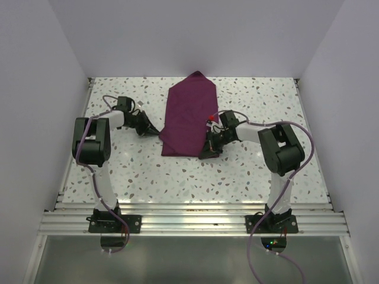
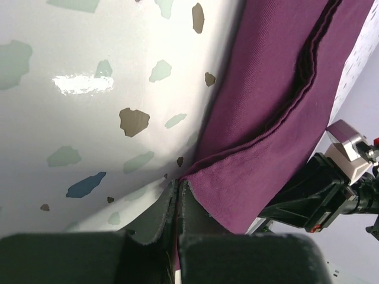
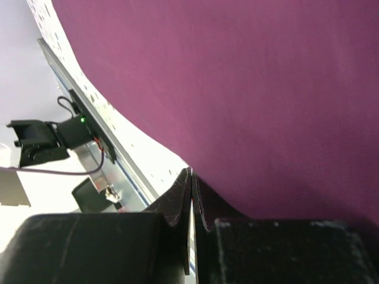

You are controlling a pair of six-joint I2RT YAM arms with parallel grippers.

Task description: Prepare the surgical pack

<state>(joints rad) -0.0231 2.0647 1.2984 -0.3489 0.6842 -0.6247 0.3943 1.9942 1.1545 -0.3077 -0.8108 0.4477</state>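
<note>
Speckled table (image 1: 237,171), left gripper (image 2: 179,188), right gripper (image 3: 191,178) low, pinching surgical pack (image 1: 188,115)

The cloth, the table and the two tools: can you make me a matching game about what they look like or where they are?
Things:
1. cloth
2. table
3. left tool
4. right tool

Matches:
A. white with speckles
B. shut on the cloth's left edge
C. purple
D. shut on the cloth's front edge

Pairs: 1-C, 2-A, 3-B, 4-D
</note>
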